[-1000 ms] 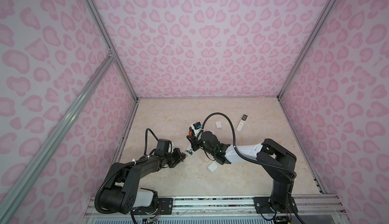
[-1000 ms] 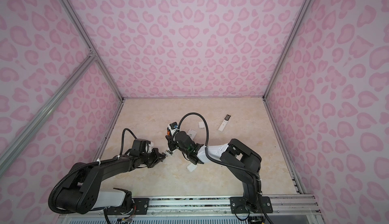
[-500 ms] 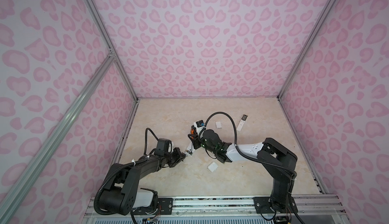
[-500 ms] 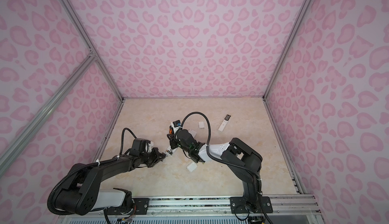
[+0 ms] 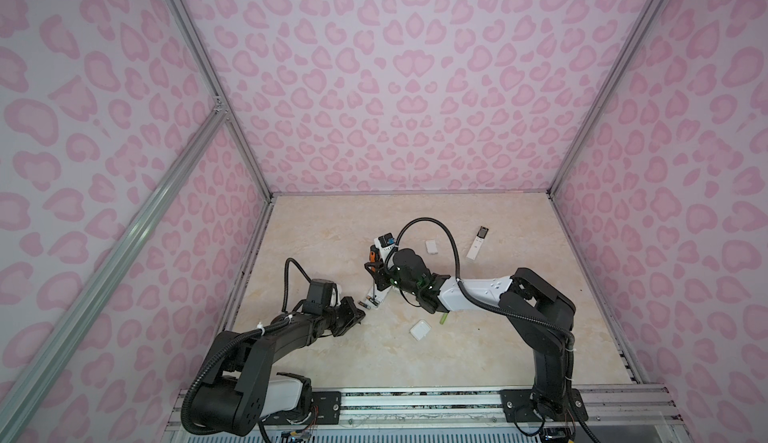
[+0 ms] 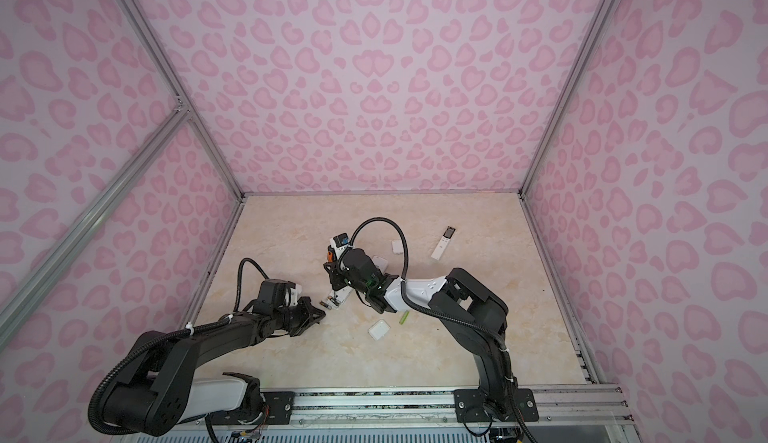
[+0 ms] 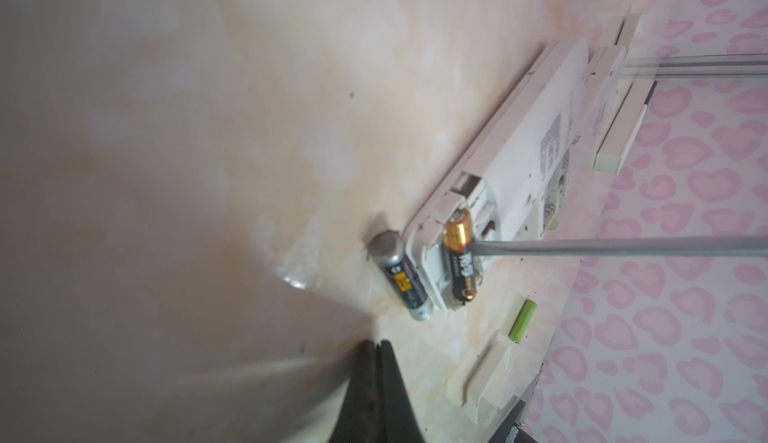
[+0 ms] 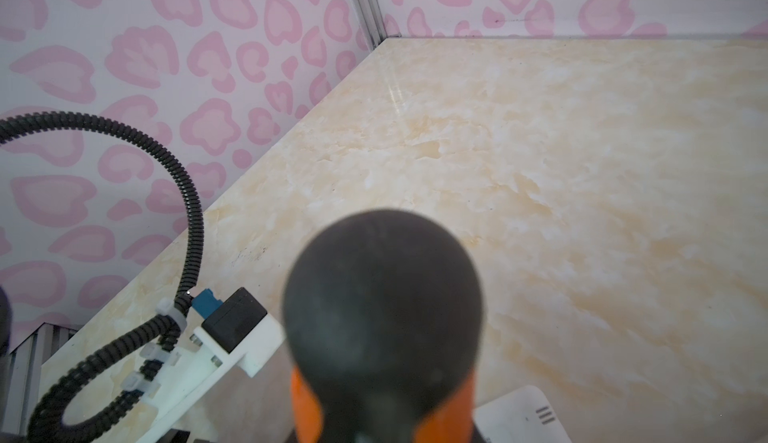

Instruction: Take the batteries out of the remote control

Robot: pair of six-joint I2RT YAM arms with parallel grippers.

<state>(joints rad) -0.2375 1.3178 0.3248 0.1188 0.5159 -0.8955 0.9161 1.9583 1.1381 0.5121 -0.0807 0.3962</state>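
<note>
Your left hand was pressed fully shut and empty, low over the tabletop. In the left wrist view the fingertips met with nothing between them, near the open end of the remote but not touching it.

Your right hand was clamped around the orange-handled screwdriver, shaft pointing down at the remote. The right wrist view showed little beyond the handle's black butt, so the fingers themselves could not be seen there.

The remote lay face down, battery bay uncovered.
- Gold-ended battery: in the bay, with the screwdriver's tip against its side near the gold end.
- Second dark battery: out on the tabletop, lying just beside the remote's end.
- Lime-green battery: loose on the tabletop under your right forearm, near a white cover.

A second remote lay well apart, toward the back right; both top views showed it.
</note>
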